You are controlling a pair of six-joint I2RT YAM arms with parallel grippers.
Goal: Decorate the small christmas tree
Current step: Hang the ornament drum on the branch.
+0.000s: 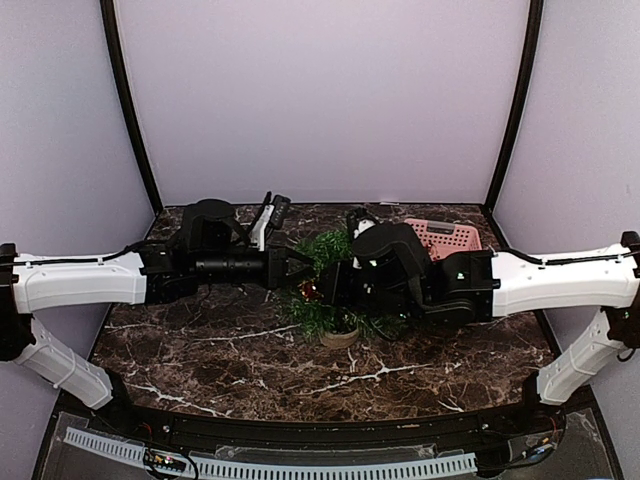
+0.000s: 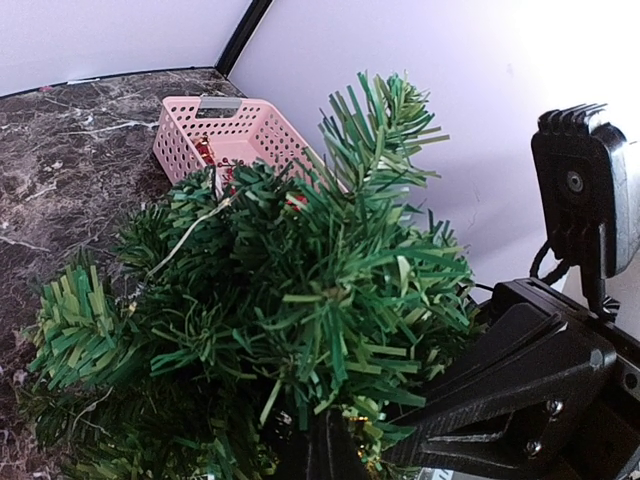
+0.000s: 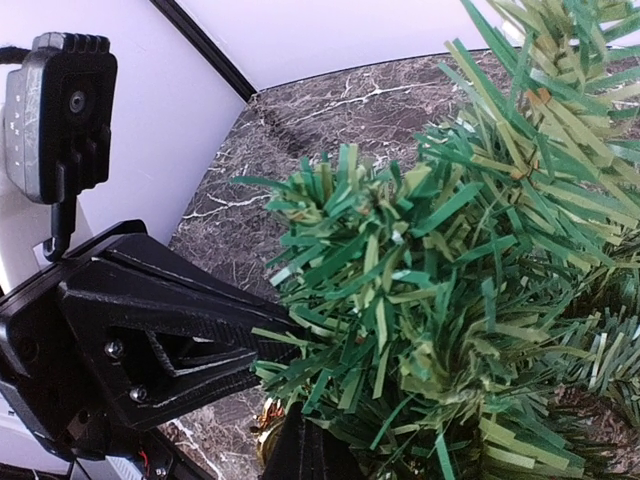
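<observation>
**A:** Where does the tree stand?

**B:** The small christmas tree (image 1: 322, 318), a bushy dark green artificial one on a round tan base (image 1: 340, 339), stands upright near the middle of the dark, white-veined marble tabletop (image 1: 250, 375). The pink perforated plastic basket (image 1: 452, 240) sits behind it to the right.

**A:** Why are both arms crowding it?

**B:** They come in from opposite sides at branch height. My guess is that one steadies a twig while the other works a decoration onto it. The left gripper (image 1: 297, 268) pokes into the upper left foliage, and the right gripper (image 1: 322, 287) meets it from the other side, so the tips are near each other. A small shiny red ornament (image 1: 310, 291) sits between them, against the needles.

**A:** And the jaws?

**B:** Both pairs are closed right down with no gap showing. Each wrist view shows the opposite arm's black fingers tapering together into the green. A gold glint (image 3: 268, 432) shows low in the right wrist view, beside that arm's own finger. It may be an ornament cap. The needles hide whether either gripper is nipping a thread, a twig or nothing, so I cannot tell.

**A:** Why is the basket there?

**B:** It holds red and white pieces, and I judge the right arm can reach it easily for the next one.
</observation>
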